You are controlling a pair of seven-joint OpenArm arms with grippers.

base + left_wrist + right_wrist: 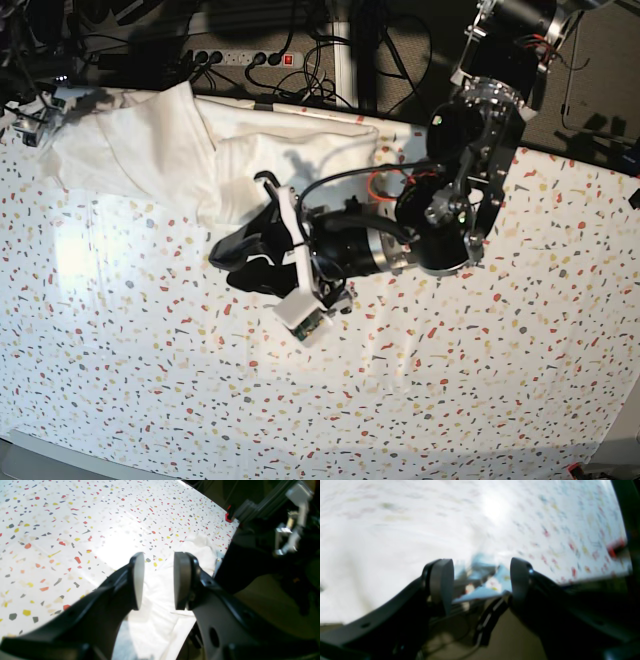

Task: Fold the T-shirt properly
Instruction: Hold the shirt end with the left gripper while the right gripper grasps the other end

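Surface: white cloth (150, 400) w/ coloured flecks is spread over the whole table; dark floor, a power strip (245, 57) and cables are seen past the far edge.
Near zone: only bare flecked cloth is seen along the near edge in base view.
Left arm (450, 200): it is reached in from base view's right, held high above the table middle; a white wrist cam (303, 318) is mounted on its near side.
Left gripper (159, 580): jaws are parted, a clear gap betw. the two round pads, nothing gripped. It is poised over the shirt's near edge; no contact w/ fabric.
Shirt (160, 150): it is bunched at the far-left part of the table, plain white side up, no print seen. One part is spread toward the far-left corner, the rest is stretched along the far edge toward centre. In left wrist view white folds are seen under and beyond the pads, by the table edge.
Right gripper (480, 585): it is seen partly at base view's far-left edge, and in its own wrist view, heavily blurred. Jaws are held wide apart, nothing betw. them. Blurred white fabric fills the left of that view, flecked cloth the right; a bluish patch betw. the pads can't be identified.
Far corner: the right gripper is partly seen at the far-left edge, just beside the shirt.
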